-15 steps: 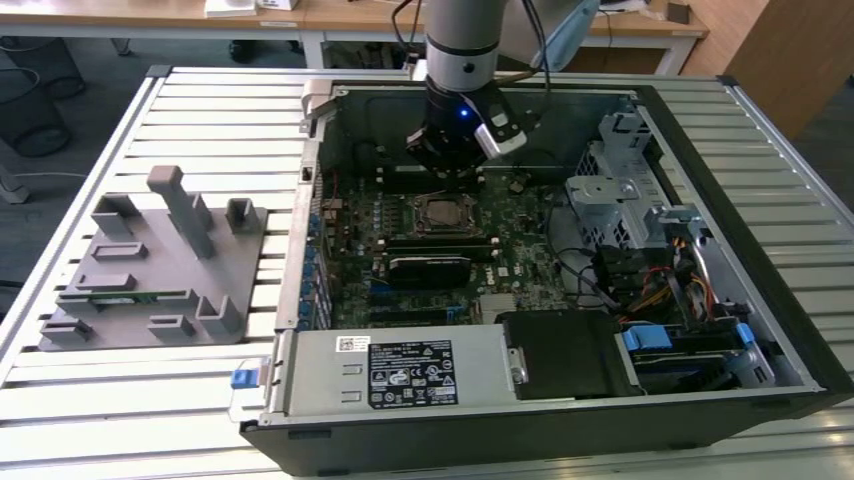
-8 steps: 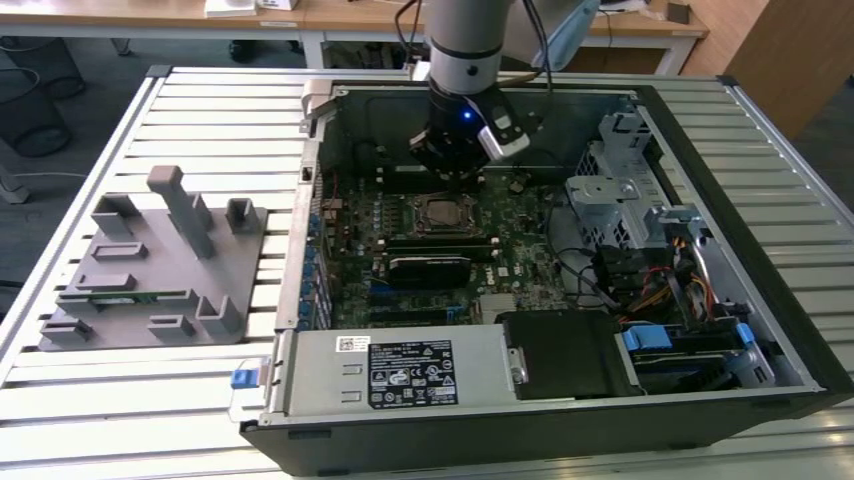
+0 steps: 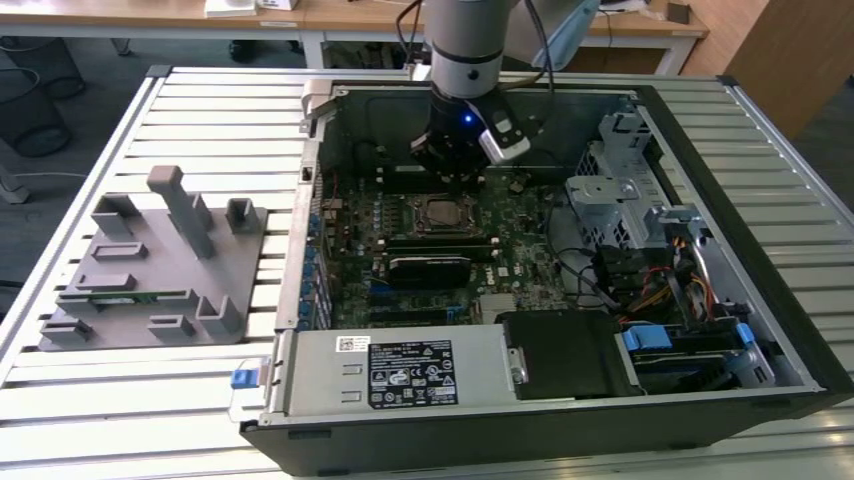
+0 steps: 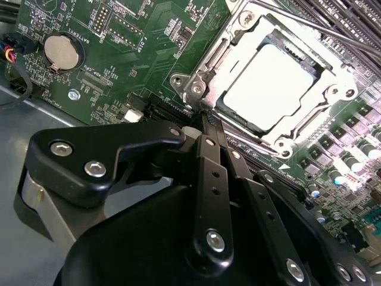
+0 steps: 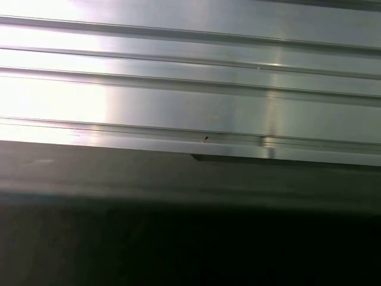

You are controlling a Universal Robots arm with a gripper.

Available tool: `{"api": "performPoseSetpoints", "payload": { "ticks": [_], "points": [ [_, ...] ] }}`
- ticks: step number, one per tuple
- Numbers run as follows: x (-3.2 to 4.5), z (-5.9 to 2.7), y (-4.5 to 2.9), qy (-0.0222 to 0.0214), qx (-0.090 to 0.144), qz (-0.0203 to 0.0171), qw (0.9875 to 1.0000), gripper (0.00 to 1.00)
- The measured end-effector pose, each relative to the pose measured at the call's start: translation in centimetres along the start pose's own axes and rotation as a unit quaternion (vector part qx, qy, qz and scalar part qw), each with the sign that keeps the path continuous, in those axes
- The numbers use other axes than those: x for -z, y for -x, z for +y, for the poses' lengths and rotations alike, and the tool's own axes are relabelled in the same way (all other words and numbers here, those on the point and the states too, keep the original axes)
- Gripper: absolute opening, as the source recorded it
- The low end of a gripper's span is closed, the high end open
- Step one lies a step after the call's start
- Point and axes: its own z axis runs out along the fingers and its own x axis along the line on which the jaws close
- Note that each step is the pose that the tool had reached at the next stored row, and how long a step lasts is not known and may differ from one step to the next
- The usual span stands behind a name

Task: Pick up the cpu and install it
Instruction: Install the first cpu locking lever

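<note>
The cpu (image 4: pixel 271 86), a pale shiny square, lies flat inside the metal socket frame (image 4: pixel 202 83) on the green motherboard (image 4: pixel 137 53). In the exterior view the cpu (image 3: pixel 439 212) sits mid-board inside the open computer case (image 3: pixel 747 330). My gripper (image 4: pixel 206 119) hangs just beside the socket's corner. Its black fingers (image 4: pixel 212 179) come together at the tips with nothing between them. Seen from the exterior view, the gripper (image 3: pixel 454 172) is low inside the case, just above the far side of the socket.
A grey fixture block (image 3: pixel 147 265) with a green memory stick (image 3: pixel 127 296) stands at the exterior view's left on the slatted table (image 3: pixel 200 110). The power supply (image 3: pixel 394 372), a drive cage (image 3: pixel 621 200) and cables (image 3: pixel 667 290) crowd the case. A coin battery (image 4: pixel 61 52) lies near the socket.
</note>
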Motion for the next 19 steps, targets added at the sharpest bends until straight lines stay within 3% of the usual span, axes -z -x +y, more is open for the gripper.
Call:
{"api": "performPoseSetpoints", "payload": {
  "ticks": [13,19],
  "points": [
    [0.18,0.01,0.02,0.0,0.0,-0.0001,1.0,0.11],
    [-0.06,-0.02,0.0,-0.0111,0.0,0.0008,0.9999,0.11]
  ]
}}
